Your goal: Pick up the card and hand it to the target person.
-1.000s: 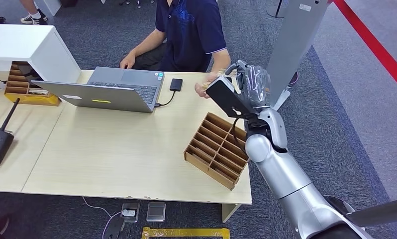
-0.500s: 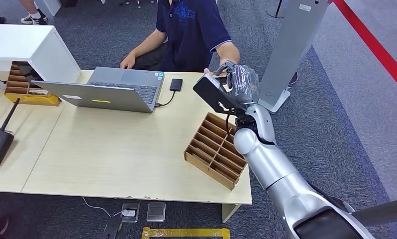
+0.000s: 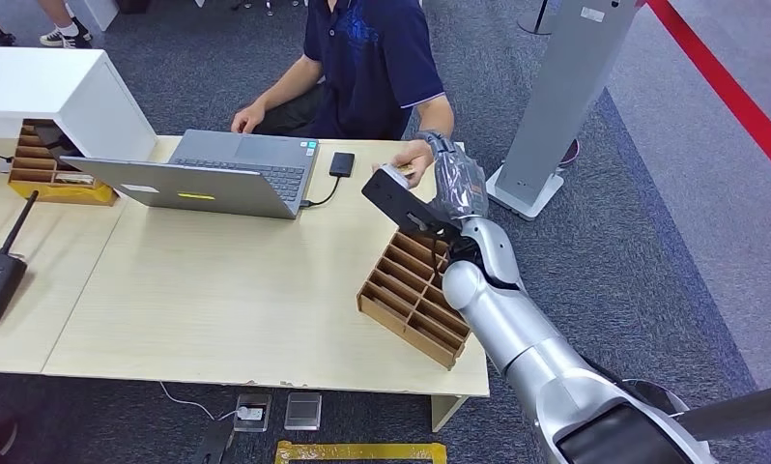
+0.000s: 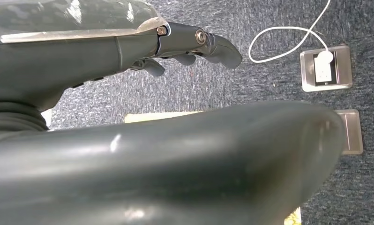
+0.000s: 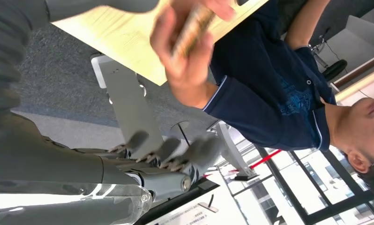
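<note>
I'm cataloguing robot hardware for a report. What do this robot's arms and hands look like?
The right arm is smooth silver metal in rounded segments, darker at the shoulder. A black box-shaped module sits at its wrist. The right hand is dark grey under a clear plastic wrap. The left hand has a thick grey thumb, darker fingers with visible screws, and similar clear wrap.

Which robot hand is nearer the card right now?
Right. The right hand is raised over the table's far edge beside the card, which the person's hand holds. The left hand hangs over the floor.
</note>
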Controlling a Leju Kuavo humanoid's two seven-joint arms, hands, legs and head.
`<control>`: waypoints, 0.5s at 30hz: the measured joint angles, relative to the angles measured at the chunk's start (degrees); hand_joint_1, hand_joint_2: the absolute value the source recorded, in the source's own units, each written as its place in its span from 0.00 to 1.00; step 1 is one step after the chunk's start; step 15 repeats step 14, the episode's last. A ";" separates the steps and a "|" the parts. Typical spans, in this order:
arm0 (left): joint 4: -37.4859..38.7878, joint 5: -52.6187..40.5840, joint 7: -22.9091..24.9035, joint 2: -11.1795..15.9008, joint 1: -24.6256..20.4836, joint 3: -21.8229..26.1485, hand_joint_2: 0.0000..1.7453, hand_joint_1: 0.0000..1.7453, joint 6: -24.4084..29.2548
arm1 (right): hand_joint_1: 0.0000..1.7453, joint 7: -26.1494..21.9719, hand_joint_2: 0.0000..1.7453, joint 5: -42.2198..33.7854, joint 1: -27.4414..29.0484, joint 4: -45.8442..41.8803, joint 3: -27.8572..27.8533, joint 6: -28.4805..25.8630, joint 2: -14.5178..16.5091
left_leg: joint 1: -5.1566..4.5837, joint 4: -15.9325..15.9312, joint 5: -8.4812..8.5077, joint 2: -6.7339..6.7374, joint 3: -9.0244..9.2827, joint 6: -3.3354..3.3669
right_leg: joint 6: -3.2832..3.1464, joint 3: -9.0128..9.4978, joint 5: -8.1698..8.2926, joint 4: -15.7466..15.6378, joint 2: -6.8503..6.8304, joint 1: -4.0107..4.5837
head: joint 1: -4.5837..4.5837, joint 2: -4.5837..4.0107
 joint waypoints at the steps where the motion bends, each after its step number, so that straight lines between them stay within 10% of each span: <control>1: 0.00 0.01 0.01 0.02 0.00 0.00 0.00 0.00 0.09 | 0.00 -0.01 1.00 -0.09 0.00 0.22 0.01 -0.16 0.08 | 0.00 0.00 0.00 0.00 0.00 0.00 | 0.00 0.00 0.00 0.00 0.00 0.00 | 0.00 -0.01; 15: 0.00 0.10 0.26 0.03 0.04 0.00 0.00 0.00 0.57 | 0.00 -6.70 1.00 -6.54 1.12 1.39 -0.42 -8.30 0.36 | 0.00 0.00 0.00 0.01 0.01 0.00 | 0.00 -0.01 0.00 -0.01 0.00 0.00 | 0.01 0.00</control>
